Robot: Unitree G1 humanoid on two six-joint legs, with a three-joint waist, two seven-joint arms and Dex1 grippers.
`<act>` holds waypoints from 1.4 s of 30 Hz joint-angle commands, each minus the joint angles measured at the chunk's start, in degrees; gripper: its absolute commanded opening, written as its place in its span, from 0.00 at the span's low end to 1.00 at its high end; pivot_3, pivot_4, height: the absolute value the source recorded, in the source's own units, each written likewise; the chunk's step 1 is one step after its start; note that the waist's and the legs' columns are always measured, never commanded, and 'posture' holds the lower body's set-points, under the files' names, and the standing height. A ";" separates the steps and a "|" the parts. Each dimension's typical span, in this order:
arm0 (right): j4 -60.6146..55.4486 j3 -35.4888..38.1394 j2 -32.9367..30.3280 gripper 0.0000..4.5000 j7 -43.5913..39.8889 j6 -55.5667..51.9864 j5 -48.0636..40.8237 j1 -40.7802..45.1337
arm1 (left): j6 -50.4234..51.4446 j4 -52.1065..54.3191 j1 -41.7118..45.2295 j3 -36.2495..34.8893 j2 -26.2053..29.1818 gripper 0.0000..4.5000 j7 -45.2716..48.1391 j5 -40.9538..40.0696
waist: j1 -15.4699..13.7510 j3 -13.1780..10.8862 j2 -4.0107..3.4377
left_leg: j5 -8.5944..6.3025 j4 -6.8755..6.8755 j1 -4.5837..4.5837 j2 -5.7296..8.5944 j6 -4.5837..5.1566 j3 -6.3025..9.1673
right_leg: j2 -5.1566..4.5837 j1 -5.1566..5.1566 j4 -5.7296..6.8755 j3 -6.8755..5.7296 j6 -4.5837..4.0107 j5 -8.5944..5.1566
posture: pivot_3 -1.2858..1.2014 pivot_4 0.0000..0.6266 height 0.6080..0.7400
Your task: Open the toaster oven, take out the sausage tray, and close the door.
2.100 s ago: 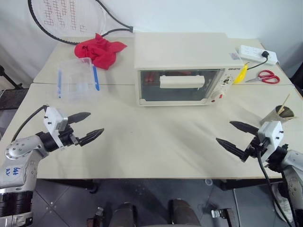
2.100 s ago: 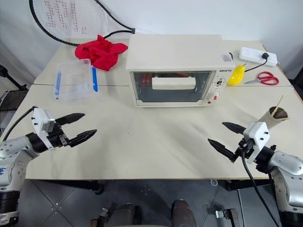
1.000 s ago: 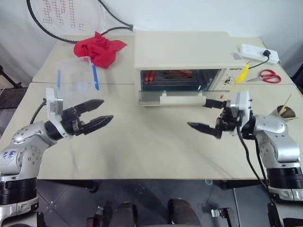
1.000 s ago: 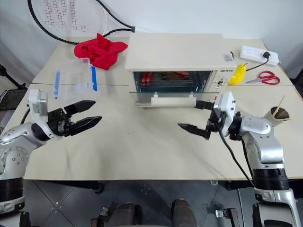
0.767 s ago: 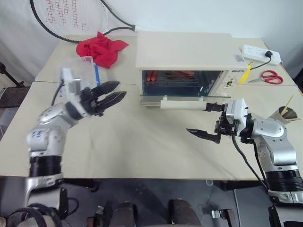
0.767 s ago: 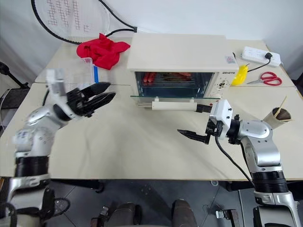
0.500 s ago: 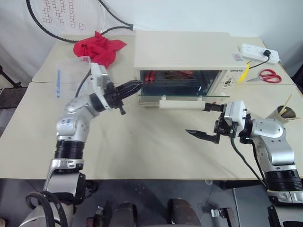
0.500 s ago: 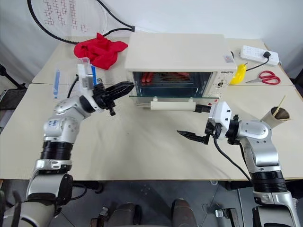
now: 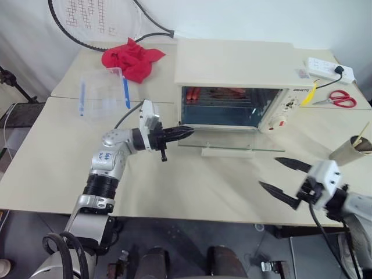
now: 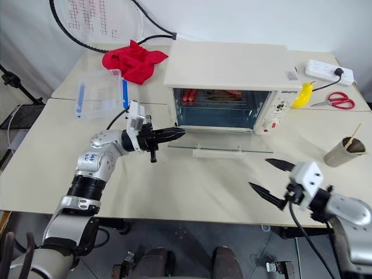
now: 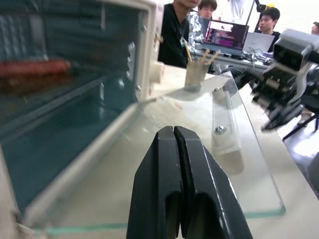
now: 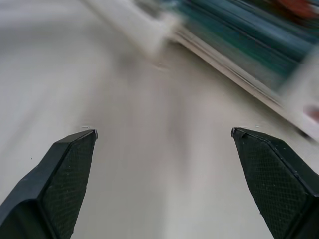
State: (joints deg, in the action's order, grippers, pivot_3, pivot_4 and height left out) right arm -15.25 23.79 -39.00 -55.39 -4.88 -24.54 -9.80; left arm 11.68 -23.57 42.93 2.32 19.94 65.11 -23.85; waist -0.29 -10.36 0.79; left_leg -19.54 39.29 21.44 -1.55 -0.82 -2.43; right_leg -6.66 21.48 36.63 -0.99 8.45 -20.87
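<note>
The cream-white toaster oven point(image 9: 232, 64) stands at the table's back middle. Its glass door point(image 9: 232, 142) lies folded down flat, with the bar handle point(image 9: 226, 152) at its front edge. Red-brown sausages point(image 9: 214, 92) lie inside on the sausage tray, whose metal I can barely make out. My left gripper point(image 9: 187, 131) is shut and empty. It points level toward the door's left corner, just above the glass point(image 11: 239, 164). My right gripper point(image 9: 285, 177) is open and empty, near the table's front right and apart from the handle.
A clear plastic box point(image 9: 103, 96) with blue clips sits at the back left, with a red cloth point(image 9: 132, 57) and a racket point(image 9: 87, 23) behind it. A paper cup point(image 9: 351, 150), scissors point(image 9: 343, 99) and a power strip point(image 9: 328, 67) are on the right. People sit beyond the table in the left wrist view.
The right gripper let go of the handle's end and drew back toward the front right. The left gripper shut and moved right to the door's left corner. The camera shifted.
</note>
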 commanded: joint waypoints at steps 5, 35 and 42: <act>-9.95 7.86 -4.27 1.00 9.15 -6.72 -2.54 3.48 | -6.74 -0.54 -3.58 3.19 -1.46 0.01 -1.08 6.01 | 0.57 0.01 -0.02 | 0.07 -0.08 -0.35 -0.04 -0.02 -0.02 | 0.04 -0.10 -0.13 0.29 -0.03 0.06 | 0.52 0.24 1.00; 57.37 -48.10 17.52 1.00 50.79 14.39 57.86 66.60 | 5.29 38.38 -32.40 -18.87 14.60 0.99 -10.84 -13.82 | 3.95 0.00 -0.02 | 0.10 -0.21 -0.04 -0.30 -0.09 0.38 | -0.08 0.13 0.07 -0.05 -0.13 0.05 | 0.52 0.24 1.00; 64.13 -48.38 18.93 0.56 54.54 17.13 59.64 70.27 | 6.38 37.29 -30.64 -17.14 15.13 1.00 -9.31 -13.91 | 4.03 -0.01 -0.03 | 0.10 -0.21 -0.04 -0.24 -0.09 0.37 | -0.10 0.13 0.12 -0.05 -0.13 0.05 | 0.52 0.24 1.00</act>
State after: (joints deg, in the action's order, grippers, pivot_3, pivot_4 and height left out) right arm 49.24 -24.98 -19.88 -1.94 11.09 34.88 58.59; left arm 18.74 12.89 11.18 -14.94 34.62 55.16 -37.24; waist 3.74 -10.37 0.76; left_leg -19.44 39.07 21.40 -1.78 -0.91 -2.06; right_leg -6.76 21.61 36.75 -1.04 8.32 -20.82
